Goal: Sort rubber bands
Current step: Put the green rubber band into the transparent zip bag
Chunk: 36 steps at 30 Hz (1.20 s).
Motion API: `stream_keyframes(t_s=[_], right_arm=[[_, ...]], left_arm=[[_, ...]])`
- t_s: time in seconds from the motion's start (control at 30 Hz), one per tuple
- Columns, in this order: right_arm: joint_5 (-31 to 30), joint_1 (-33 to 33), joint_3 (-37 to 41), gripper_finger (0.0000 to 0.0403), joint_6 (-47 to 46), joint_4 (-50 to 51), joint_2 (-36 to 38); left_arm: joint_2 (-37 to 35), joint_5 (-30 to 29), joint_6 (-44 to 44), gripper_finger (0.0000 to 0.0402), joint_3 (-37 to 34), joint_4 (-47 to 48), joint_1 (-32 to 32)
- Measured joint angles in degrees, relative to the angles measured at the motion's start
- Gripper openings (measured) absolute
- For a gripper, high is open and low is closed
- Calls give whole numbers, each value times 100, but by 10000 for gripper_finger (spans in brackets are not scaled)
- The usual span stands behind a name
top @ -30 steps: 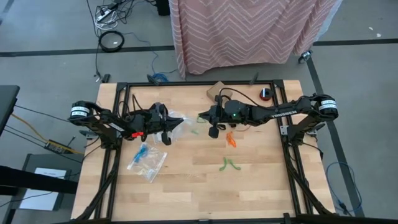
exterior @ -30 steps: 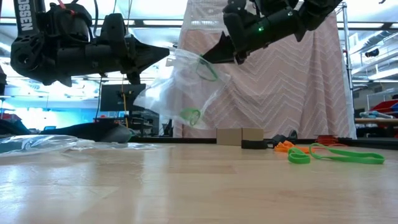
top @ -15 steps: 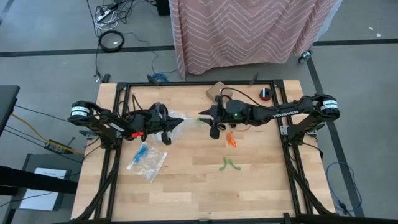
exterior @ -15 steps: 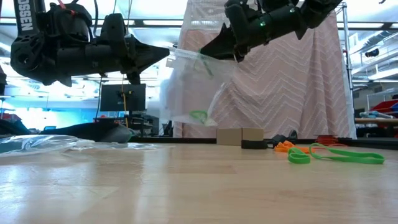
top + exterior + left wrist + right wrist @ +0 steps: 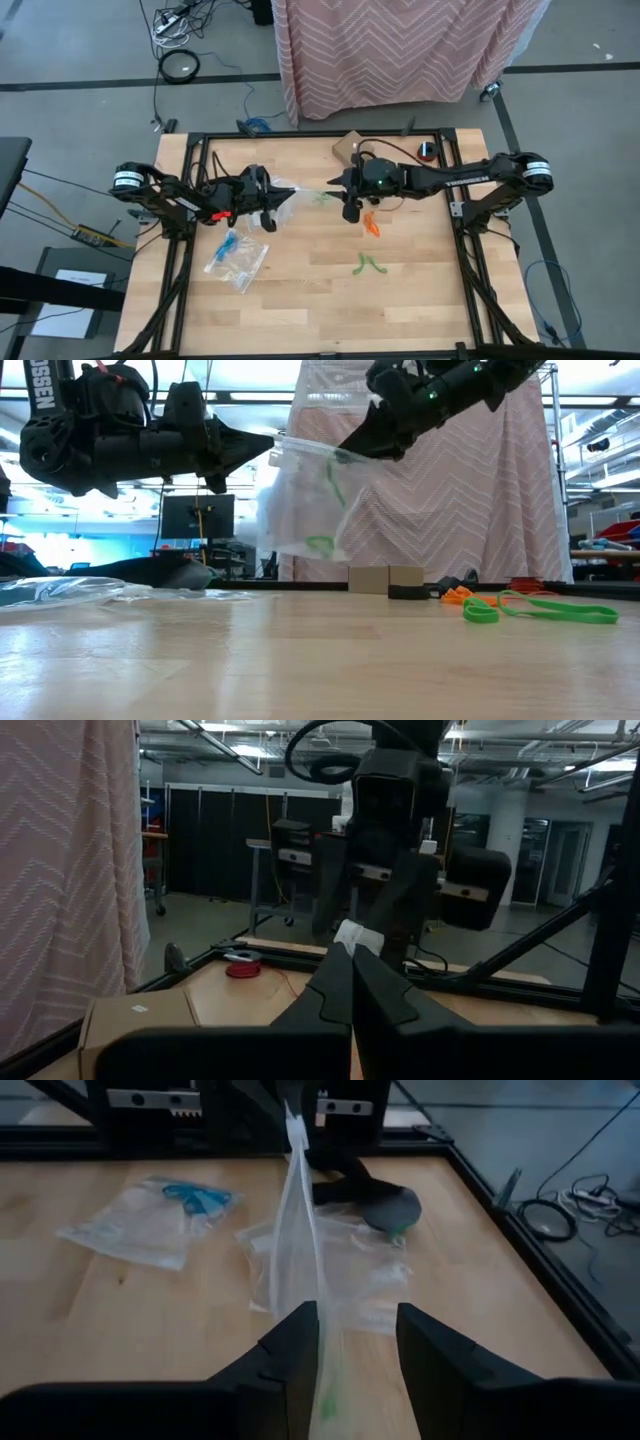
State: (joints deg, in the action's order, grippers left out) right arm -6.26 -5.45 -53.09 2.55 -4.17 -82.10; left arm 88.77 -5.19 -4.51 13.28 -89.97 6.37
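Green rubber bands are sitting inside the clear zip bag I'm holding up above the table; one is lying at the bottom, another is hanging higher up inside. My left gripper is reaching in level from my left side, fingers clenched tight on the bag's top edge. My right gripper is angling down toward the bag's other top corner, and its two fingers are standing apart with the bag's edge running between them, so it's not squeezing the plastic.

On the wood, more bands are lying loose: a green one near the table's middle and an orange bunch just under my right arm. How many make up the orange bunch, I can't tell.

Below my left arm, a second clear bag is lying flat with blue bands inside. A third bag is lying crumpled beneath the hanging one.
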Motion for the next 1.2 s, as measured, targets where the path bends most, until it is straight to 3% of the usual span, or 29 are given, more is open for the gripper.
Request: stream_keyframes(t_s=[0.4, 0.63, 0.7, 0.9, 1.07, 1.2], right_arm=[[145, 30, -362, 129, 107, 1352, 851], [108, 725, -37, 129, -1386, 2851, 1397], [77, 1011, 418, 128, -2097, 2764, 1359], [-204, 1972, 1795, 128, -3953, 1183, 1106], [-502, 2571, 2239, 126, -5209, 1049, 1093], [-916, 2940, 2307, 126, -5679, 1018, 977]], left_arm=[[0, -231, 131, 3, 0, 273, 0], [0, -245, 131, 3, 0, 163, 0], [0, -236, 130, 3, 0, 111, 0], [0, -164, 111, 3, -4, 125, 0], [0, -164, 108, 3, -2, 132, 0], [0, -164, 107, 3, -2, 113, 0]])
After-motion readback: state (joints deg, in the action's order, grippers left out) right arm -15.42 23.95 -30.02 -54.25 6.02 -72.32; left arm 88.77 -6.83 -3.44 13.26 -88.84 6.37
